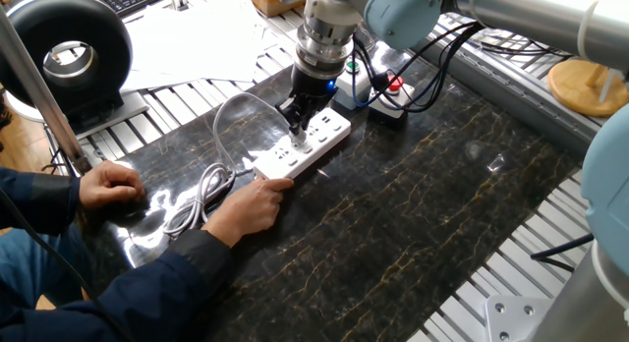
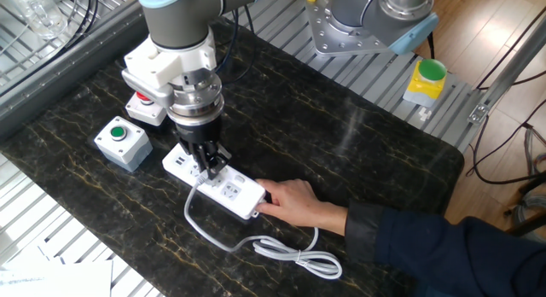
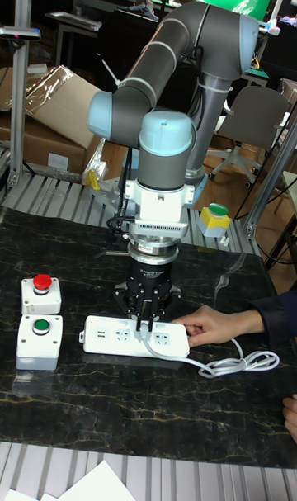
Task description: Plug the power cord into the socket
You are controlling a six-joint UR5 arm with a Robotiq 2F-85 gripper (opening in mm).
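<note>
I have the robot's hand (image 2: 208, 163) pointing straight down over the middle of the socket (image 2: 215, 183), its fingers drawn in tight around the small plug at the end of the power cord (image 2: 256, 244), which sits pressed against an outlet face; I cannot tell from any view whether the plug is fully seated. In the tall fixed view the hand (image 3: 147, 323) stands right at the socket (image 3: 135, 338), and the power cord (image 3: 223, 363) leaves under the fingertips and runs off to the right. The socket (image 1: 303, 146) lies flat on the dark marble tabletop (image 1: 423, 204), angled across it. From the plug the power cord (image 1: 221, 145) rises in a loop, then drops into a loose coil on the tabletop beside the socket's near end. A person's hand (image 2: 294, 203) rests against that end of the socket, fingertips touching it. The person's other hand (image 1: 111, 188) lies flat on the tabletop, apart from the coil. Two button boxes, one green-topped (image 3: 38, 342) and one red-topped (image 3: 41, 295), stand just beyond the far end of the socket.
</note>
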